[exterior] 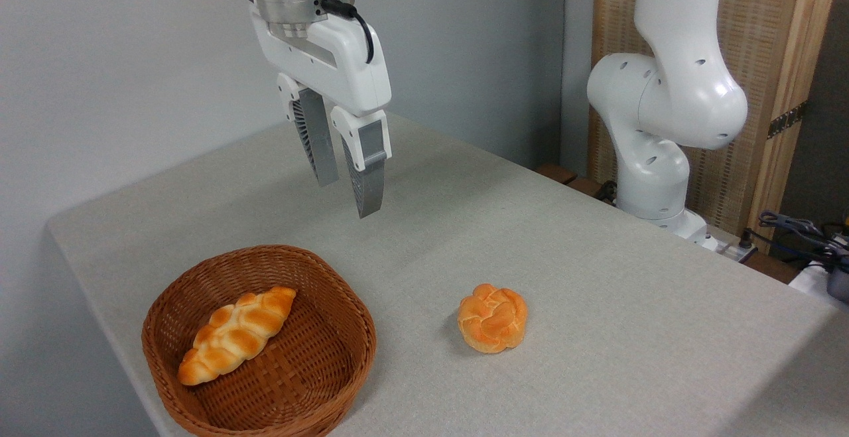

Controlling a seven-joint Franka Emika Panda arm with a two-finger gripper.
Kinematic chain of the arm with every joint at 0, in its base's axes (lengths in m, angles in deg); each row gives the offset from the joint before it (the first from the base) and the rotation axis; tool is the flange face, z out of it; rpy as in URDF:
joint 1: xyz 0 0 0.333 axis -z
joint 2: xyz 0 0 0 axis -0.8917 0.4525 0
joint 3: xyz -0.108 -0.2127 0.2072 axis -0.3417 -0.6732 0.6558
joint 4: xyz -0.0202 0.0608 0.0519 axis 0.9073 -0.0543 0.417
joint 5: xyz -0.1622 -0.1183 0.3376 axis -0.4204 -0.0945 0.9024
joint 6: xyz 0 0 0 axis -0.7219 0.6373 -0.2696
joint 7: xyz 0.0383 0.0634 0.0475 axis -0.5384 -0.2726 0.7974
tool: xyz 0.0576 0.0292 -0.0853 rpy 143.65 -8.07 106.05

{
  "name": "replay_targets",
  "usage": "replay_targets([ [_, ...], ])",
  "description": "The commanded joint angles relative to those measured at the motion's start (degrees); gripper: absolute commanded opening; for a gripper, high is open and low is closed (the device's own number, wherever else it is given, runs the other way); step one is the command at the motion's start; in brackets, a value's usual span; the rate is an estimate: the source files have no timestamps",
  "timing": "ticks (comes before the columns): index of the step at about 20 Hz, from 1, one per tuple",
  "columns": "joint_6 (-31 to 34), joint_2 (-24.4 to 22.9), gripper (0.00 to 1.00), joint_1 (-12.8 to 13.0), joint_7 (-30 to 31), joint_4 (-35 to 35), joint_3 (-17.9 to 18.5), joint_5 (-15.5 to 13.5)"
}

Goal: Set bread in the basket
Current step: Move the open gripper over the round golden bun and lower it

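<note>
Nearest you, the basket already cradles a braided loaf, while the bun waits outside on the table because your gripper hangs high, fingers fully parted, empty.

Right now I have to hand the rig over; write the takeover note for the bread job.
Tool: raised above the table, fingers fully apart, holding nothing.
Round bun: on the table, right of the basket, untouched and clear of it.
Basket: front left, with a braided loaf lying inside.
Done: nothing yet for the bun.
Left: lower onto the bun, grip it, carry it left, release it in the basket.
</note>
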Motion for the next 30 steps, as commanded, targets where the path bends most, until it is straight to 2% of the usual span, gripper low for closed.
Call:
replay_targets([
  [1, 0.0, -0.6, 1.0, 0.2, 0.5, 0.1, 1.0, 0.1],
  [11, -0.3, -0.9, 1.0, 0.1, -0.3, -0.8, 1.0, 0.2],
  [13, -1.9, -2.3, 1.0, 0.1, -1.7, -3.5, 1.0, 0.7],
  [17, -9.5, -8.5, 1.0, -0.1, -8.8, -15.6, 2.6, 1.0],
  [18, -9.9, -9.8, 1.0, -0.1, -10.9, -18.6, 2.7, 1.8],
  [21, -10.6, -11.8, 1.0, -0.1, -14.0, -25.2, 2.7, 9.3],
  [22, -11.0, -11.8, 1.0, -0.1, -14.3, -26.5, 2.7, 10.1],
  [27, -14.8, -11.7, 1.0, -0.1, -17.8, -32.1, 3.9, 10.2],
  [30, -16.7, -11.0, 1.0, -0.2, -17.9, -33.3, 3.9, 10.2],
])
